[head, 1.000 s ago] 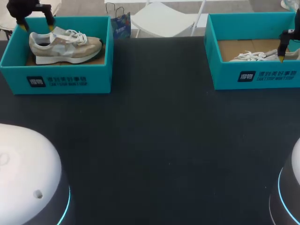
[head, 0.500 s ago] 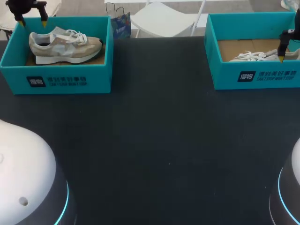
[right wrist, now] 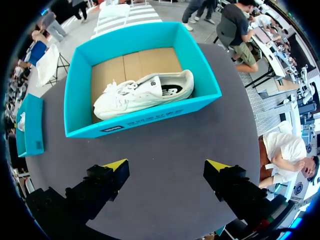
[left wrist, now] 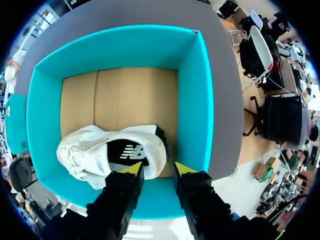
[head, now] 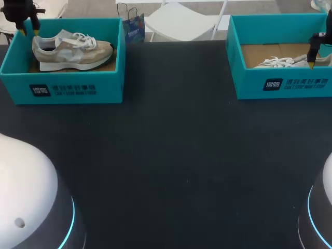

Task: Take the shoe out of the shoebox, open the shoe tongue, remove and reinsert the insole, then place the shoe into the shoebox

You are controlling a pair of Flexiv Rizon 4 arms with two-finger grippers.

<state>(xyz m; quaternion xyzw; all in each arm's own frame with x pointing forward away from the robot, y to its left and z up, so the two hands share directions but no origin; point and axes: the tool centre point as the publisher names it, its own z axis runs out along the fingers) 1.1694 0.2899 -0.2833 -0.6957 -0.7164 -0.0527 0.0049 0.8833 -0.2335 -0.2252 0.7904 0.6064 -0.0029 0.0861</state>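
When gripping shoe (left wrist: 110,152): spread wider, straddle heel, clear box (left wrist: 195,100) wall.
Left hand (left wrist: 158,169): narrowly parted, empty.
Right hand (right wrist: 166,167): wide open, empty.

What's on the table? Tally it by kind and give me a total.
Shoeboxes: 2, the left shoebox and the right shoebox, both teal.
Shoes: 2, the beige shoe in the left one, the white shoe in the right one.
Total: 4
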